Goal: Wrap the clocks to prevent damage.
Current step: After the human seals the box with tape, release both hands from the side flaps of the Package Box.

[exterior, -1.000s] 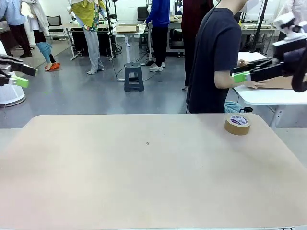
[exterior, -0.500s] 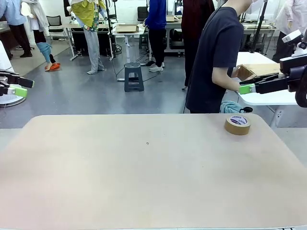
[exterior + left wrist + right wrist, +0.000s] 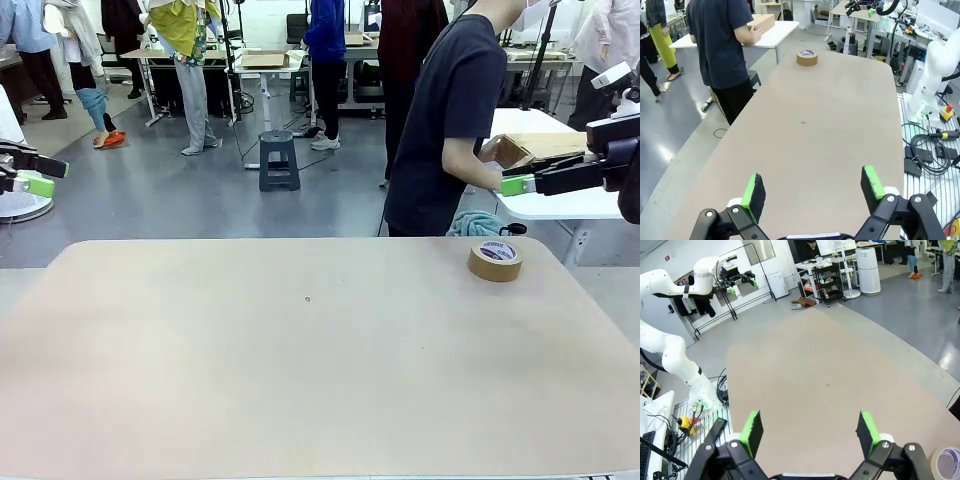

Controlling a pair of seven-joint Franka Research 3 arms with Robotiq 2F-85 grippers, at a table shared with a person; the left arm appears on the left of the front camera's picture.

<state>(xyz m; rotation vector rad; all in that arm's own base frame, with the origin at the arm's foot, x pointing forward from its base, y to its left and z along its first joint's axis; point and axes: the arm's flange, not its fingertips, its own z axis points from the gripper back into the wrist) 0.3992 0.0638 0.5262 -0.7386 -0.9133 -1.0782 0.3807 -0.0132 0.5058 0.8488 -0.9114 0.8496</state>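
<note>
Brown packing tape (image 3: pixel 495 260) sits alone near the far right corner of the tan table (image 3: pixel 300 370), and no clock lies on it; the person (image 3: pixel 450 120) at the far side stands turned toward a cardboard box (image 3: pixel 520 150) on the side table. Should the box come across while the arms hang at the table's ends, a hand could brush a finger. The left gripper (image 3: pixel 812 187) and right gripper (image 3: pixel 810 432) both gape wide, empty, well apart from tape and box.
</note>
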